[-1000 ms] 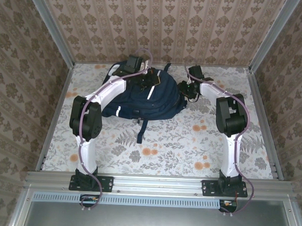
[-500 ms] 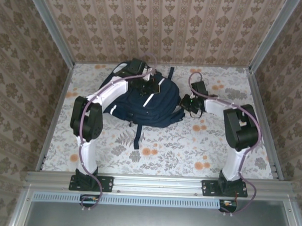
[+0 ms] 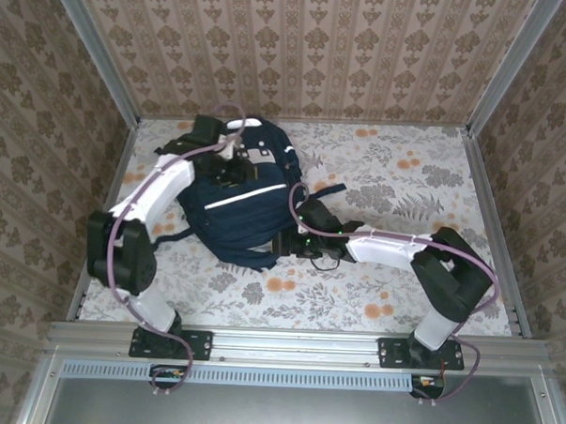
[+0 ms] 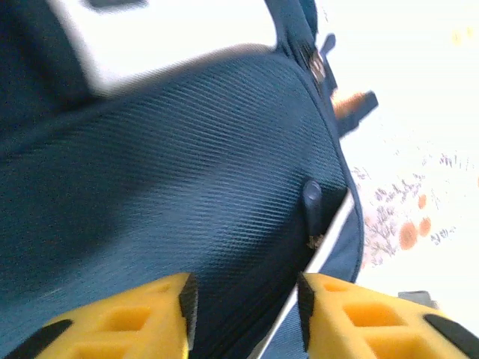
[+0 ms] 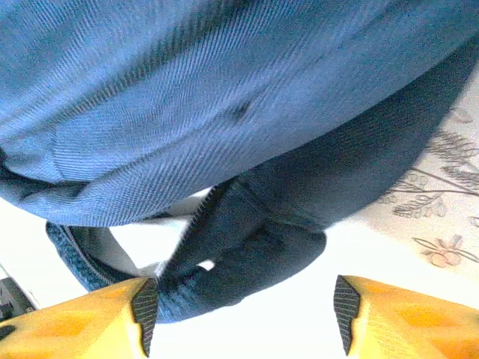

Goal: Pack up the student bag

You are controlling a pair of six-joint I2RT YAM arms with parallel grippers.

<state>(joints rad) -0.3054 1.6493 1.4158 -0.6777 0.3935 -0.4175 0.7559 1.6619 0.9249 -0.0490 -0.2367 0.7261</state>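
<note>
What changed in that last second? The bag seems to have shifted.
The large navy-blue fabric backpack slid left and a little nearer, turning as it went. The left gripper swung left with it and sits over its top. The right gripper crossed from the bag's right side to its near edge. Both now stand open, holding nothing. The flowered tablecloth and the arms' bases stayed put.
</note>
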